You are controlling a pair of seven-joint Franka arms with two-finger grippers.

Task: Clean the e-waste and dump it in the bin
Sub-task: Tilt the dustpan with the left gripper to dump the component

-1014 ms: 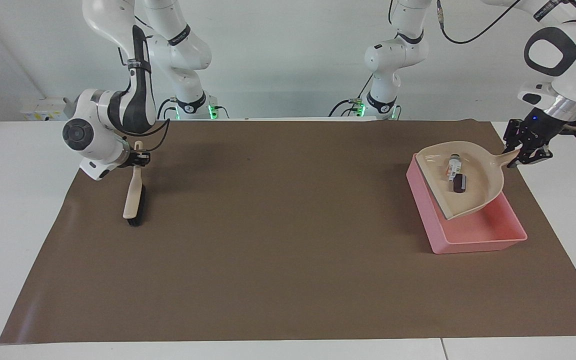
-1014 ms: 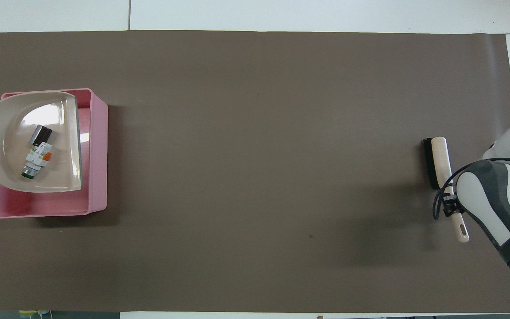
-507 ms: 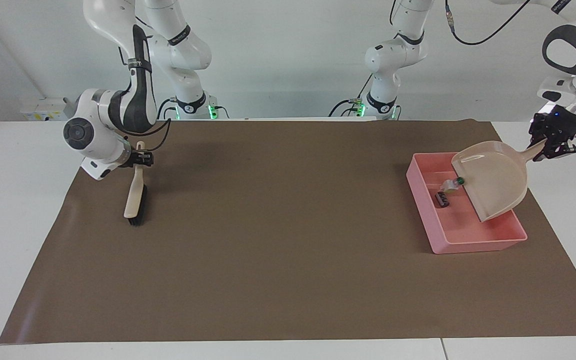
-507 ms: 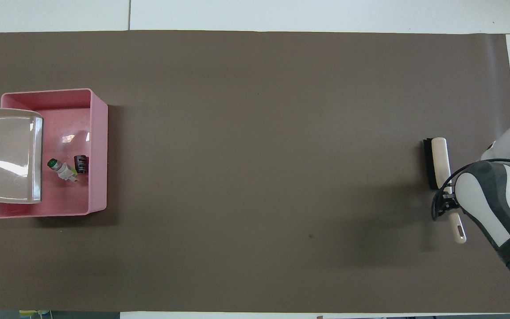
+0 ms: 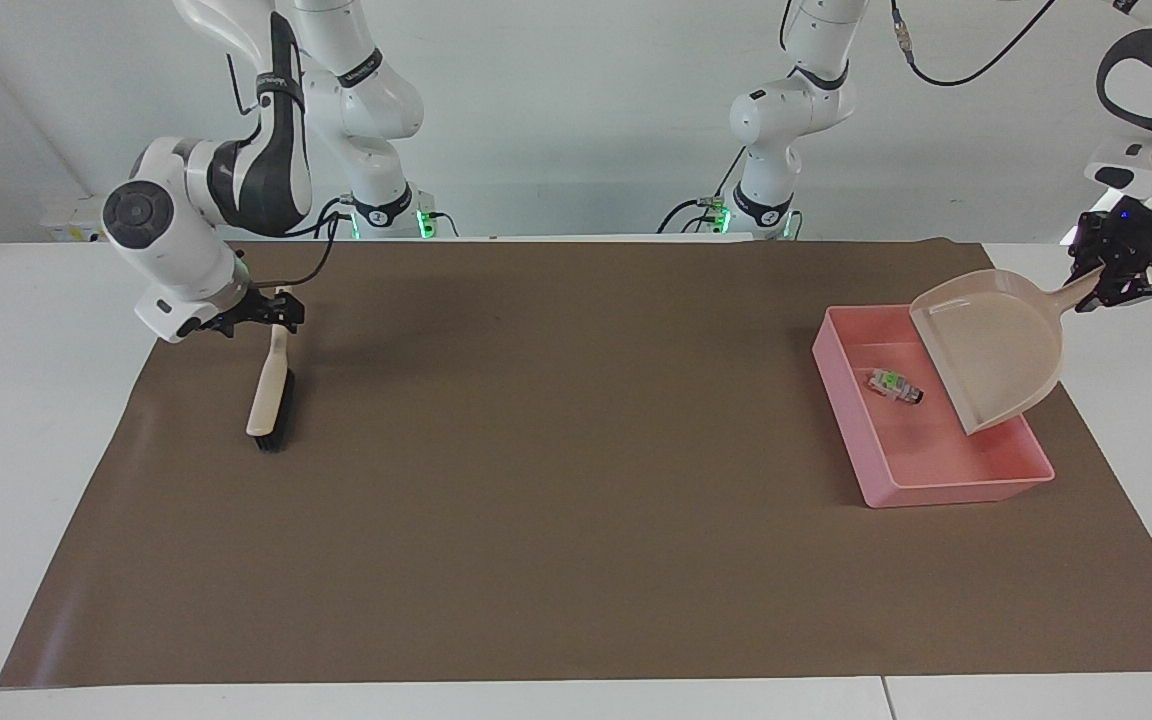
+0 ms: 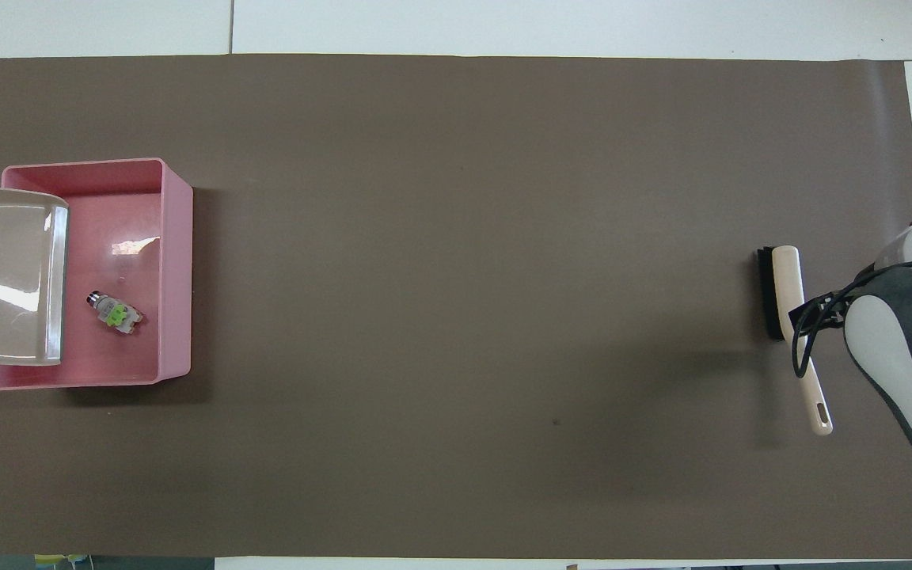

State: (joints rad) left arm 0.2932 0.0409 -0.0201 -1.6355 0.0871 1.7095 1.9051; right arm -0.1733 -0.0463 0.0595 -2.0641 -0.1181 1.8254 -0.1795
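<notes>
E-waste (image 5: 894, 385) lies slantwise in pink bin (image 5: 936, 470) on brown mat (image 5: 556, 480), dark tip toward the dustpan; left gripper (image 5: 1108, 283) clamps tilted dustpan (image 5: 991, 350), right gripper (image 5: 258, 312) released above brush (image 5: 271, 395).

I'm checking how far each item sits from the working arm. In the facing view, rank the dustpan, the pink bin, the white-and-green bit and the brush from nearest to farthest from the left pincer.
From the left pincer:
1. dustpan, its handle in the pincer, tilted over the bin.
2. pink bin, under the dustpan.
3. white-and-green bit, lying in the bin.
4. brush, at the right arm's end of the mat.
</notes>
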